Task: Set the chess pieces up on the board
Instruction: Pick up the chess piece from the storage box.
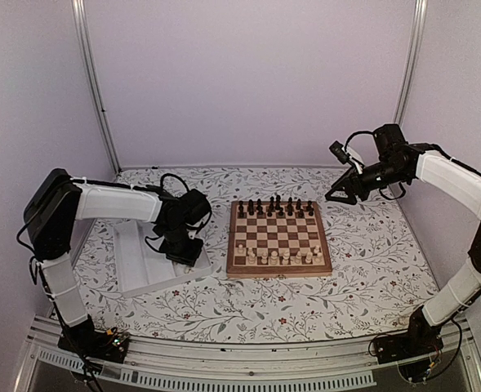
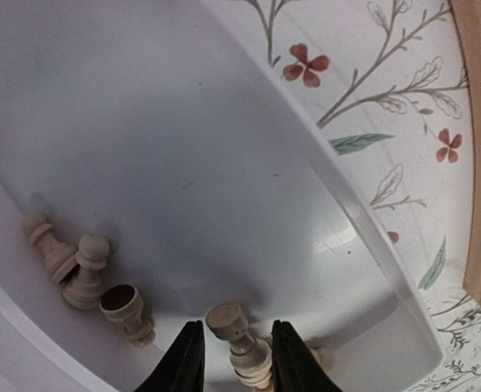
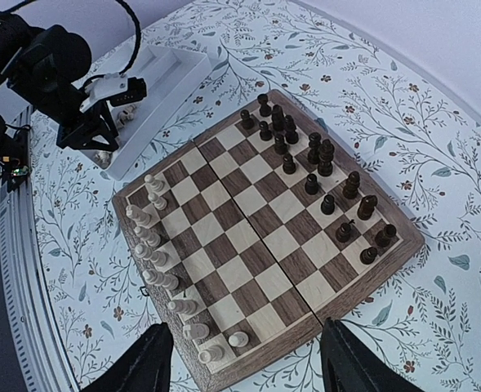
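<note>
Left pincer [image 2: 233, 359] narrowly straddles a pale turned-wood rook [image 2: 238, 339] in tray [image 2: 362, 237].

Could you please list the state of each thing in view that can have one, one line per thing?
Left gripper: down in the tray, jaws either side of a pale rook.
Pale rook: lying between the jaws.
Right gripper: jaws open, empty, raised to the right of the board.
Tray: holds a few tipped pale pieces.
Board: unfolded flat, dark pieces upright on far rows, pale pieces on near rows.
</note>
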You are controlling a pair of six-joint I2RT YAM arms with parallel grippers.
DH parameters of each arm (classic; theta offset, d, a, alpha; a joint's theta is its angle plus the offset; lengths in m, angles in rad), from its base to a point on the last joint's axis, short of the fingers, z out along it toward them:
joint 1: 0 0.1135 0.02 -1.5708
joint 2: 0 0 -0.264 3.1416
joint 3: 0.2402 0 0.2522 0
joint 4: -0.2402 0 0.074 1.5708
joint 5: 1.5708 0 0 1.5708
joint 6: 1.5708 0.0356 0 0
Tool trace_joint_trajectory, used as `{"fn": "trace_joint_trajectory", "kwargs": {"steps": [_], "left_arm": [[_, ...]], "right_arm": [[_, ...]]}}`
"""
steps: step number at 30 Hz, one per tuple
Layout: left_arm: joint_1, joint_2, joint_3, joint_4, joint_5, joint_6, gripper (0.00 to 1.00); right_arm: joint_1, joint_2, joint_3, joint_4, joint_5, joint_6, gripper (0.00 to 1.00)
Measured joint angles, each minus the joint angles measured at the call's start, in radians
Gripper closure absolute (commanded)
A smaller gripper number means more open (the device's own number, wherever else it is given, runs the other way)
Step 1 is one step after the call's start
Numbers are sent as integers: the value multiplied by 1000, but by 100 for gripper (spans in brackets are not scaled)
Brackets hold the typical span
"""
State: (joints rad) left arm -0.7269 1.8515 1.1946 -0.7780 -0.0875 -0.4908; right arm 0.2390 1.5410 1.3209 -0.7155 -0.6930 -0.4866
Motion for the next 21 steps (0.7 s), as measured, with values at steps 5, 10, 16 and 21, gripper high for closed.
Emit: {"fn": "trace_joint_trajectory", "kwargs": {"steps": [5, 10, 16, 21], "left_arm": [[10, 21, 0, 19, 29, -1, 76], [15, 34, 0, 29, 45, 2, 82], [21, 37, 5, 41, 45, 21, 86], [41, 58, 42, 42, 35, 51, 87]], "right_arm": [[0, 0, 0, 0, -5, 0, 36], [0, 0, -3, 1, -16, 0, 37], [0, 0, -7, 0, -24, 0, 37], [0, 0, -7, 0, -24, 0, 37]]}}
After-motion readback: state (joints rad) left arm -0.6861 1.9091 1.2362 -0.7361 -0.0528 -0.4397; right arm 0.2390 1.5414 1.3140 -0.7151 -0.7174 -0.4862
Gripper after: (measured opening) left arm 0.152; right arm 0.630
